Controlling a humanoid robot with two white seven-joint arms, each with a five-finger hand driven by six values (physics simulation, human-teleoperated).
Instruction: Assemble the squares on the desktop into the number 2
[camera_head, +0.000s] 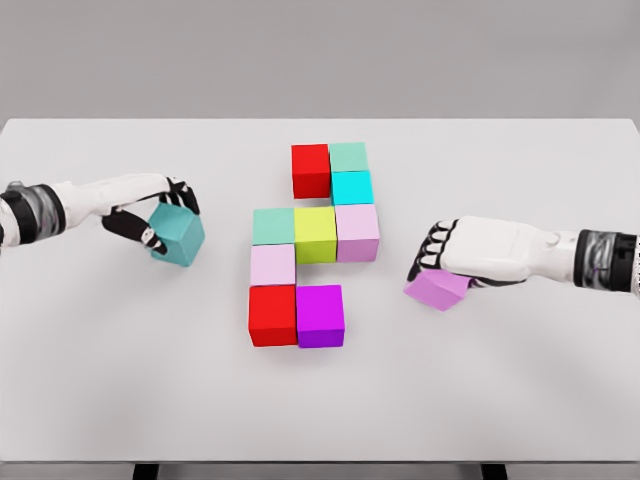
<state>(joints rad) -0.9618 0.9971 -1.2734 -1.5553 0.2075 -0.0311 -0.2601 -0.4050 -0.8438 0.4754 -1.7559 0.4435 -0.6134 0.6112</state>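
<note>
- Left hand (158, 212) curled around a teal cube (179, 235), fingers on its top and near side; cube tilted, left of the block group.
- Right hand (437, 252) lies over a violet cube (438, 288), fingers bent down on its far-left edge; cube tilted, right of the group. Can't tell if it's a full grip or just pressing.
- Assembled blocks sit mid-table (520, 380), touching each other:
- top row: red cube (311, 170), mint cube (348, 157)
- below mint: cyan cube (352, 187)
- middle row: green-teal cube (273, 226), yellow-green cube (315, 234), pale pink cube (357, 232)
- below green-teal: light lilac cube (272, 264)
- bottom row: second red cube (272, 315), magenta cube (320, 315)
- Both held cubes well apart from the group.
</note>
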